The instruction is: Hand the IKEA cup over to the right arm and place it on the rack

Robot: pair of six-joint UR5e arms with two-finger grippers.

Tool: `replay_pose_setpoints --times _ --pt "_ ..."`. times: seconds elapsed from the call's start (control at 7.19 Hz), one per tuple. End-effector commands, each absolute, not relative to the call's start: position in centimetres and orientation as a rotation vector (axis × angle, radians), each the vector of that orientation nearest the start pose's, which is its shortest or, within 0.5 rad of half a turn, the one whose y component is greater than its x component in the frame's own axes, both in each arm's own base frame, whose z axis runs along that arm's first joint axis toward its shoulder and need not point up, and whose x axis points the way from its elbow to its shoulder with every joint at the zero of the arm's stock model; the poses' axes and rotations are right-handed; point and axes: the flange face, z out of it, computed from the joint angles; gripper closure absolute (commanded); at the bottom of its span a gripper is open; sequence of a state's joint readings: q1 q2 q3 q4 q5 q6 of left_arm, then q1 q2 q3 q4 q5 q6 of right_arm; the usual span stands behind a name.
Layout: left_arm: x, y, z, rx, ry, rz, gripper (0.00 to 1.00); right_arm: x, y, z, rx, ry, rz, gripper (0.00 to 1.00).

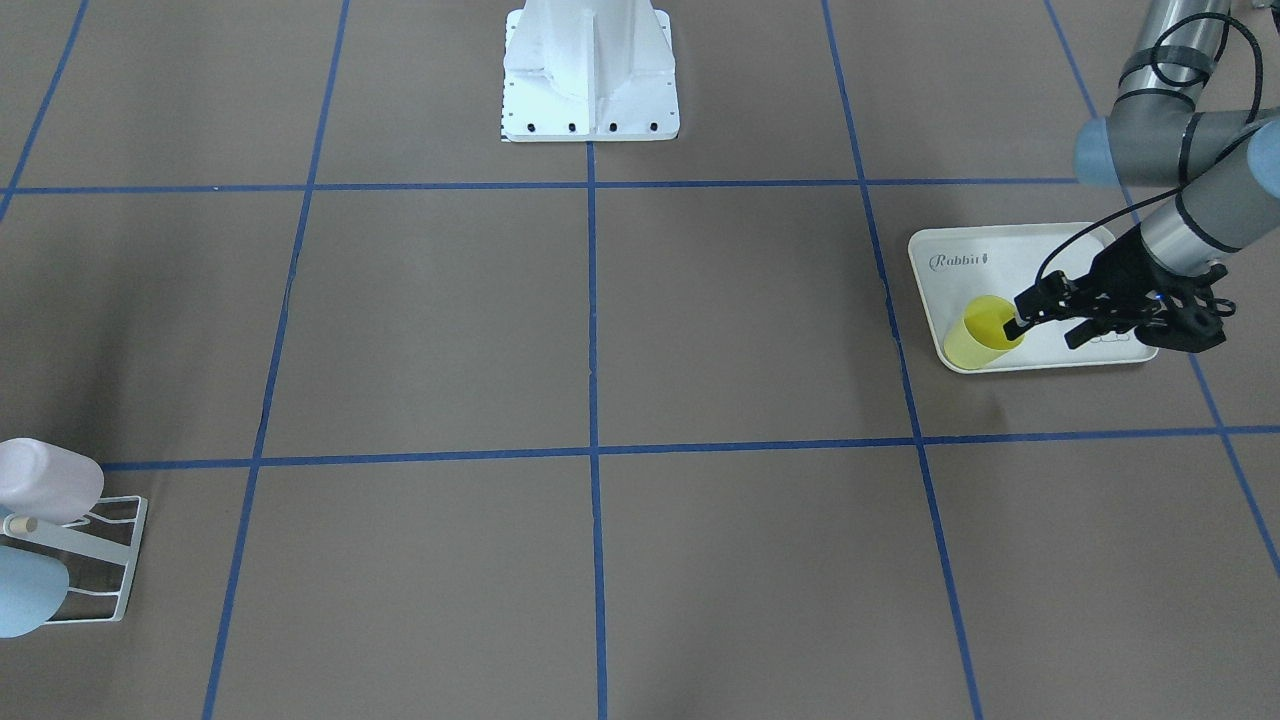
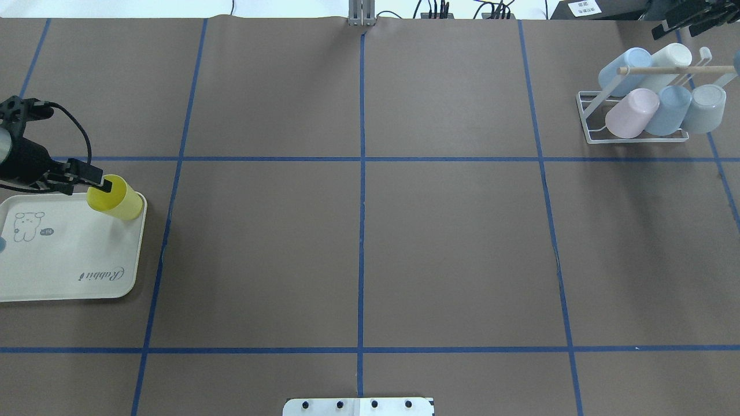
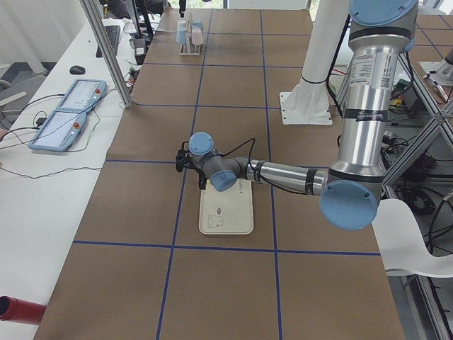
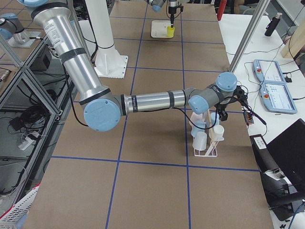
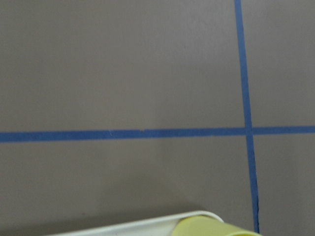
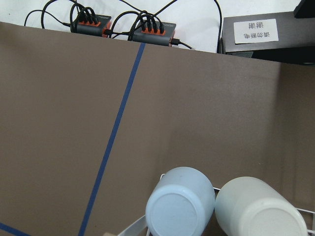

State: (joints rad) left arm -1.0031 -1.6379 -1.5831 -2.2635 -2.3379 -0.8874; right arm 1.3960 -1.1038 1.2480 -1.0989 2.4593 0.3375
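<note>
While the yellow IKEA cup [image 1: 985,335] stands upright in a corner of the rabbit-print tray [image 1: 1000,250] by the table's left edge, the left gripper [image 1: 1045,327] hangs over it, jaws spread, one finger at the rim. The right gripper [image 2: 685,20] is beside the rack [image 2: 592,115] at the far right corner, and its jaws are wide apart.

Cup [image 2: 115,197]: yellow plastic, open end up, at corner of tray [image 2: 69,260], robot's left end. Rack [image 2: 636,140]: white wire frame w/ wooden peg [image 2: 670,70], far right end, well apart; holds pastel cups [image 2: 631,113], tilted, mouths down.
</note>
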Motion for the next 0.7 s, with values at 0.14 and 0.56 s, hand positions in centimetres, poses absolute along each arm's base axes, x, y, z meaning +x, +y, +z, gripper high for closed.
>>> replay_pose_setpoints --times 0.14,0.56 --pt "24.6 -47.4 54.1 0.03 0.974 0.026 0.09 -6.9 -69.4 47.7 0.341 -0.976 -0.133 0.02" --pt "25.0 -47.7 55.1 -0.019 0.885 -0.023 0.58 -7.3 -69.3 47.8 0.337 -0.977 -0.138 0.02"
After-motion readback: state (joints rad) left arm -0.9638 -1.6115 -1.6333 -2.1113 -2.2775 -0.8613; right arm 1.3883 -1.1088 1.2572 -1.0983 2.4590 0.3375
